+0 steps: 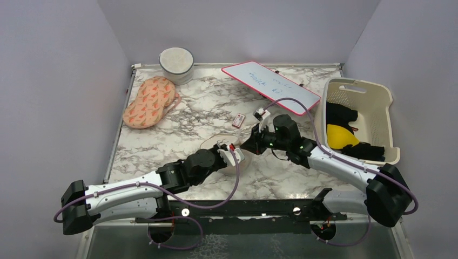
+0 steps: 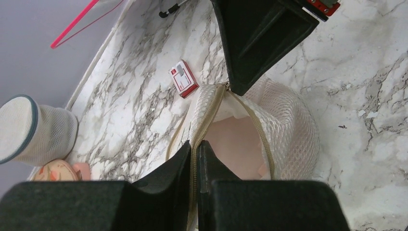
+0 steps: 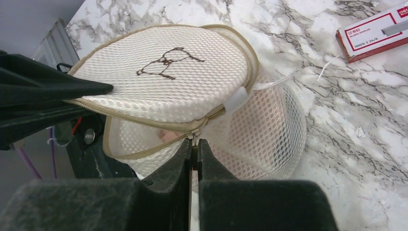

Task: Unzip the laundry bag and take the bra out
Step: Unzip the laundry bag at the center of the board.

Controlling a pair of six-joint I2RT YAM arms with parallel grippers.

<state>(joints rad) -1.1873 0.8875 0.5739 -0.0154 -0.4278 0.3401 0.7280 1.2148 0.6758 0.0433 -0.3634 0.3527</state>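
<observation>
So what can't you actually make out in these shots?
- Bra: the left wrist view shows only a pink patch; the mesh of the laundry bag covers the rest.
- Zip pull: right wrist view, mostly buried between the right fingers.
- Laundry bag, top view: largely blocked by the left arm and right arm.
- Whiteboard writing: top view, too small to read.

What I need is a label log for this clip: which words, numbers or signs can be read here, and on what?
On the whiteboard: blue handwriting, too blurred to read.
On the small red-and-white box: printed lines, too small to read.
On the laundry bag: no letters, only a dark stitched outline mark on its face.
Nothing here can be quoted with confidence.
</observation>
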